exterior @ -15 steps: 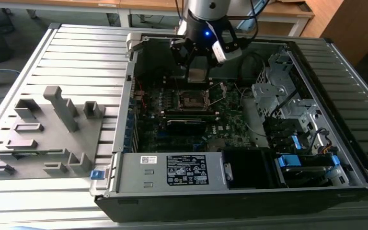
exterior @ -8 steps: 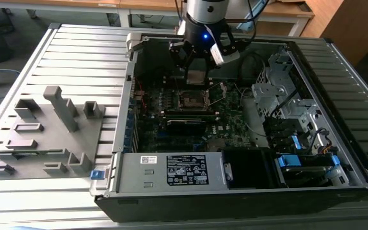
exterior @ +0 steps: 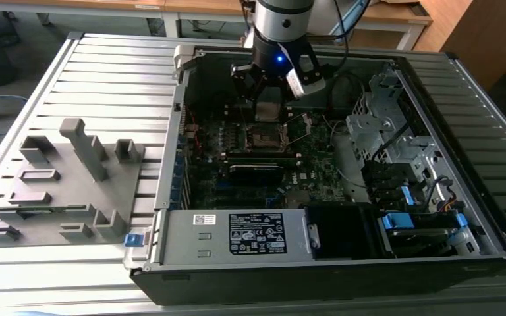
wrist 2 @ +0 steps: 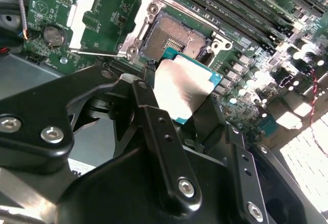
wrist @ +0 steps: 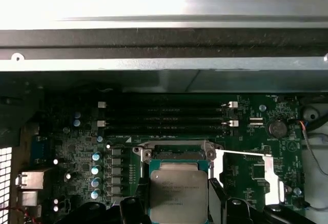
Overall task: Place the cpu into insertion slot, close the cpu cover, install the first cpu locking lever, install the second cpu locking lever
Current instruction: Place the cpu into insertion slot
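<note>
The black metal tool pinches the flat square cpu, dull grey on top, close by the dark recessed insertion slot, whose thin silver cpu cover lies swung open.

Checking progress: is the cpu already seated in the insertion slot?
No, the gripper holds the cpu outside the empty insertion slot.

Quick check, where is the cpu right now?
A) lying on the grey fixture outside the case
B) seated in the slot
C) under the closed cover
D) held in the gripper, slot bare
D: the cpu sits clamped in the gripper, short of the slot, whose contacts lie bare beside the open cover.
</note>
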{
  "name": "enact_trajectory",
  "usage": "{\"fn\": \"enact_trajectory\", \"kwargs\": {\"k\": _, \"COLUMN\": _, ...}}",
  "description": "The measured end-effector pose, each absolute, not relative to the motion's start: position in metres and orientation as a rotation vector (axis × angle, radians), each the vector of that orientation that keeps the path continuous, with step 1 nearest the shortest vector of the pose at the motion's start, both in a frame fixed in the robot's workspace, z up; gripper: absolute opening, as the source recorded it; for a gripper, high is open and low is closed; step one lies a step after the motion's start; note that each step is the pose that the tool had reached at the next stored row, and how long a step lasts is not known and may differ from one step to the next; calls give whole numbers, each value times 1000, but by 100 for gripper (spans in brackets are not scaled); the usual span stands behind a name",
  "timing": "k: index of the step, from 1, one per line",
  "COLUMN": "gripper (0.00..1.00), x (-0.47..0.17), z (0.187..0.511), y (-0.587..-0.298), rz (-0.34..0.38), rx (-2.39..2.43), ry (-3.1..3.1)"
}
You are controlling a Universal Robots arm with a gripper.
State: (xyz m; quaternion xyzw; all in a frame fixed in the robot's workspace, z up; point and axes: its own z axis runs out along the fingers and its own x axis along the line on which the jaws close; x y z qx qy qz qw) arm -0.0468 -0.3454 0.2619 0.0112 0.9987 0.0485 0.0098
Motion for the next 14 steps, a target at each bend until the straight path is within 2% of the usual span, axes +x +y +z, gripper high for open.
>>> {"fn": "enact_trajectory", "kwargs": {"k": 14, "gripper": 54, "x": -47, "z": 258, "y": -345, "rz": 150, "rx": 114, "ry": 3114}}
